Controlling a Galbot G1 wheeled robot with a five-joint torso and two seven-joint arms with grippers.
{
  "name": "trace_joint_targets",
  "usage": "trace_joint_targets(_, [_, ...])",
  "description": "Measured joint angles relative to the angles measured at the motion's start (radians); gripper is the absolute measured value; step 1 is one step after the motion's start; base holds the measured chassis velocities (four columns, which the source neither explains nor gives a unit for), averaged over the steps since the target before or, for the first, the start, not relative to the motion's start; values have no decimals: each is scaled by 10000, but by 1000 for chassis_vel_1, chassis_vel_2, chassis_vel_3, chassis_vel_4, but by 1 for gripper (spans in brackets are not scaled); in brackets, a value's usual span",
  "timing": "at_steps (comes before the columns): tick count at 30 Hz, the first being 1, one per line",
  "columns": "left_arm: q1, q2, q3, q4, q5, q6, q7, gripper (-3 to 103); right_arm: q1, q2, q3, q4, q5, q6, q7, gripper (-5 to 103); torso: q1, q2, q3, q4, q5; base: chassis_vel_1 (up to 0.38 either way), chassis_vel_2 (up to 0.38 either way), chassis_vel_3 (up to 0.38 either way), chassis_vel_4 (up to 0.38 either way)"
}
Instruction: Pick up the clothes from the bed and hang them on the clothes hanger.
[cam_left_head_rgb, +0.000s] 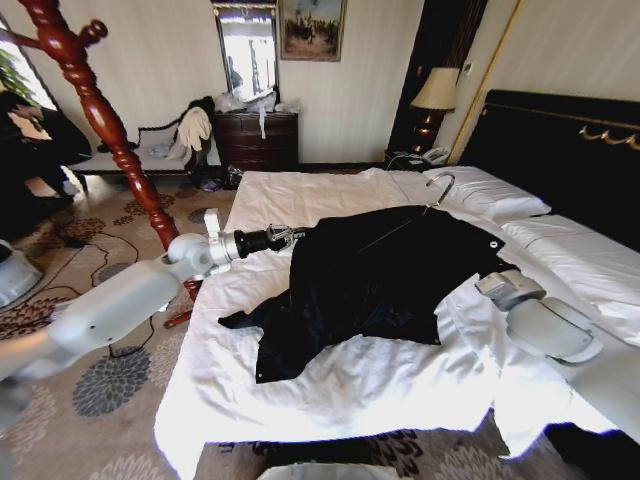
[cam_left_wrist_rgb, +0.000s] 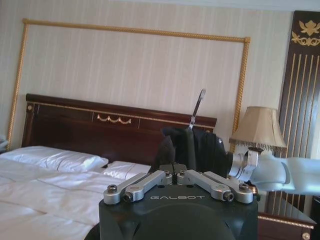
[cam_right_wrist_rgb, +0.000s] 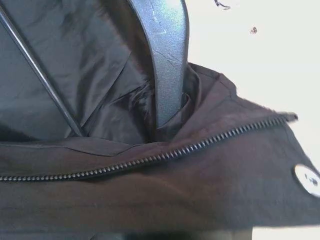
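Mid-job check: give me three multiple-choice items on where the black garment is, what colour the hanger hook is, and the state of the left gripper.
1. Where is the black garment?
A. held up above the bed's white sheet
B. hung on the wooden coat stand
C. on the carpet

2. What colour is the hook of the clothes hanger?
A. gold
B. silver
C. red

3. What state is the left gripper in?
A. wide open above the pillows
C. parked by the floor
B. shut on the garment's edge

Answers:
1 A, the head view shows it held up above the bed.
2 B, the curved hook above the collar is pale metal.
3 B, in the left wrist view its fingers meet on black fabric at the garment's left edge.
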Motion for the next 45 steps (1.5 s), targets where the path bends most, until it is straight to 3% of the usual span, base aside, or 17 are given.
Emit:
trace_joint_targets(14, [625,698,-590,-1688,-425,110,-1263,0,17,-222,-14,-590,-5,-767,273,19,0,0,1,2,1,0,0,0,0])
trace_joint_targets(18, [802,528,-683,-2185,-328,89,-2214,0,19,-256,-13,-480,124,-1018,305,19,0,0,1,2,-1,0,0,0,0])
trace_joint_targets(23, [686,272,-544,-2245,-152,66,-2594,0,-97,-221,85,-194,227,-1105,308,19,1,0,1,-1,0,0,0,0,0])
trace_joint_targets(30, [812,255,-572,-2235,-77,74,-2657,0,-213,-108,181,-48,241,-1090,349,19,1,0,1,-1,1,0,0,0,0])
trace_joint_targets(36, [1708,879,-1455,-2730,-111,268,-2919,0,-195,-71,155,-91,238,-1059,349,19,1,0,1,3,-3,0,0,0,0])
trace_joint_targets(42, [2647,1798,-1957,-3709,-179,480,-3673,-3,-146,4,106,-129,241,-1058,340,19,0,0,1,7,-3,0,0,0,0])
trace_joint_targets(45, [2719,1868,-1764,-4132,-204,537,-4042,7,-156,35,99,-134,243,-1058,334,19,0,0,0,3,-1,0,0,0,0])
